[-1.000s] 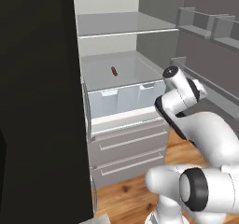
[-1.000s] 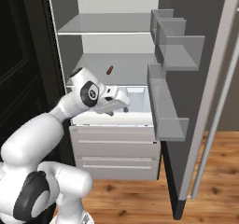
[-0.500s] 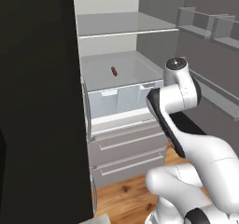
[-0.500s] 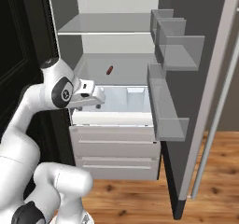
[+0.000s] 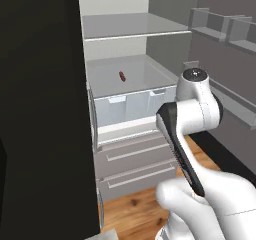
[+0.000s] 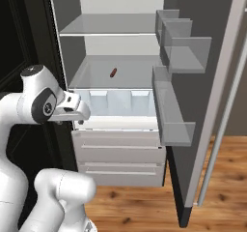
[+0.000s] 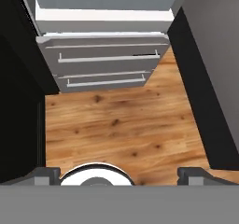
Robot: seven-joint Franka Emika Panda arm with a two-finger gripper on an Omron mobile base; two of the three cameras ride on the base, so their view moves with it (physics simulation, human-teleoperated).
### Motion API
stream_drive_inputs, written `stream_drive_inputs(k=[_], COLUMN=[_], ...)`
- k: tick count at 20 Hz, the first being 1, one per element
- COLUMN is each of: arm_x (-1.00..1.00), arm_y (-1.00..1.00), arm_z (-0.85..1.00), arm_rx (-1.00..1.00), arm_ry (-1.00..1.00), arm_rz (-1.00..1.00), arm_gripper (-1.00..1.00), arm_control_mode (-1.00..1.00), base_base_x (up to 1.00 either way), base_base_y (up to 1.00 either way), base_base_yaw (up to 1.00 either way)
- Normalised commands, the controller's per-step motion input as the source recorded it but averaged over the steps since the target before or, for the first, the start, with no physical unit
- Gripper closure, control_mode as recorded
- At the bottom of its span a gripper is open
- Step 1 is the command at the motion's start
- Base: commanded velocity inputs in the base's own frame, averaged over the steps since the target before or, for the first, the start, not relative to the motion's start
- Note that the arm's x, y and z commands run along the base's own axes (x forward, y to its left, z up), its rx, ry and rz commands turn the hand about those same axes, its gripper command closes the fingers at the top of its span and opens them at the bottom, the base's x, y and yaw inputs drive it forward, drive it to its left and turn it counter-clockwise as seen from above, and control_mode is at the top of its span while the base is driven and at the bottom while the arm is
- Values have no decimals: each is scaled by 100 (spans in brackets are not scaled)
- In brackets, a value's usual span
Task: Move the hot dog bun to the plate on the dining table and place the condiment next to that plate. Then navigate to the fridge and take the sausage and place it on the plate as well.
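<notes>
In the left base view, the sausage (image 5: 122, 76) is seen left of centre in the upper half, lying alone on a glass shelf (image 5: 107, 84) inside the open fridge (image 5: 165, 59), its long axis running away from the camera. In the right base view it sits above centre, up and to the right of the hand (image 6: 77, 111), well apart from it. The hand is seen empty with its fingertips (image 7: 45, 175) spread wide, aimed down at the wooden floor (image 7: 116, 125). The drawers (image 6: 116, 153) below are shut.
</notes>
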Motion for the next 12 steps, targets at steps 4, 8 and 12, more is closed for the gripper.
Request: stream_drive_inputs(k=[4, 8, 12], arm_x=[0, 0, 0], arm_y=[0, 0, 0], arm_z=[0, 0, 0], arm_rx=[0, 0, 0], arm_ry=[0, 0, 0], arm_rz=[0, 0, 0], arm_gripper=[-100, -100, -100], arm_control_mode=[100, 100, 100], base_base_x=[72, 100, 95], base_base_y=[-44, -28, 0], base_base_yaw=[0, 13, 24])
